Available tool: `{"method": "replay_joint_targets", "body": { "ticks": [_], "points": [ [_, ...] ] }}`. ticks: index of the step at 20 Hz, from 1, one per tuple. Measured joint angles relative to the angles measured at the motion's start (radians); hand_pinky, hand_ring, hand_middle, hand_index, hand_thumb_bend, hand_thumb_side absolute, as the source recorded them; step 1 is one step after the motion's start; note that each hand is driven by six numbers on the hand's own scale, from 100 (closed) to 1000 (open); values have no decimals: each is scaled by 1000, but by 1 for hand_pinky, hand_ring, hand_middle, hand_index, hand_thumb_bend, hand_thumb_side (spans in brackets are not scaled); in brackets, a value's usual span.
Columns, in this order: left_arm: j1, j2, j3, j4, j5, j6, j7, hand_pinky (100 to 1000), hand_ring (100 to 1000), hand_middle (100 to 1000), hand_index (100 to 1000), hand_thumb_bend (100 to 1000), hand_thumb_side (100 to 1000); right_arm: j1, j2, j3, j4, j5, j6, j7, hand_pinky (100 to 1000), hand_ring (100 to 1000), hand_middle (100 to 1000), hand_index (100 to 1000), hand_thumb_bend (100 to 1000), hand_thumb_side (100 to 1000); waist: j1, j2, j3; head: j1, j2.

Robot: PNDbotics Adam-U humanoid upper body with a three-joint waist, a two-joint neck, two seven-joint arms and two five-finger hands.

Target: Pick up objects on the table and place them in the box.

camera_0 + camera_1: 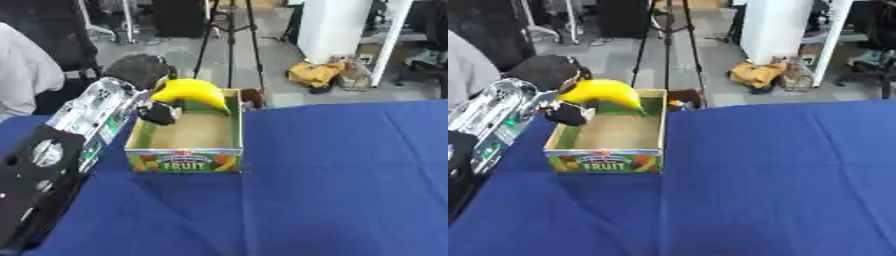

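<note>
A yellow banana (pixel 194 93) hangs over the far left part of the cardboard fruit box (pixel 185 161), which has a green inside and "FRUIT" printed on its front. My left hand (pixel 144 75) reaches in from the left with its black fingers curled around the banana's left end, a thumb or finger (pixel 163 114) showing just below the fruit. The banana's other end points down toward the box's far right wall. The box floor beneath looks bare. My right hand does not show in either view.
The box stands on a table covered in blue cloth (pixel 350 175), near its far left edge. My silver and black left arm (pixel 61 145) crosses the table's left side. Beyond the table are a tripod (pixel 229 35), a white pillar and floor clutter.
</note>
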Motion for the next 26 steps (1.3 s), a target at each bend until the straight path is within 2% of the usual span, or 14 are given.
{"method": "replay_joint_targets", "body": {
  "ticks": [8,17,23,26],
  "points": [
    [-19,-56,49,121,-80,7,81,194,533,535,749,134,494,-5,1,0,0,-1,-8,8,792,854,592,858,100,951,-5,18,-12,12,-9],
    [-28,-90,70,189,-119,-2,116,209,548,550,757,134,509,-10,2,6,0,-1,-11,13,792,854,589,856,100,948,-7,31,-18,21,-18],
    [-28,-104,83,231,-140,1,107,306,597,608,805,138,532,-11,3,6,0,-1,-12,14,792,854,588,856,100,949,-8,33,-23,22,-21],
    [-28,-111,91,248,-146,1,91,325,608,622,822,150,552,-12,4,6,0,-1,-12,14,792,853,586,856,100,950,-9,33,-23,23,-21]
  ]
}}
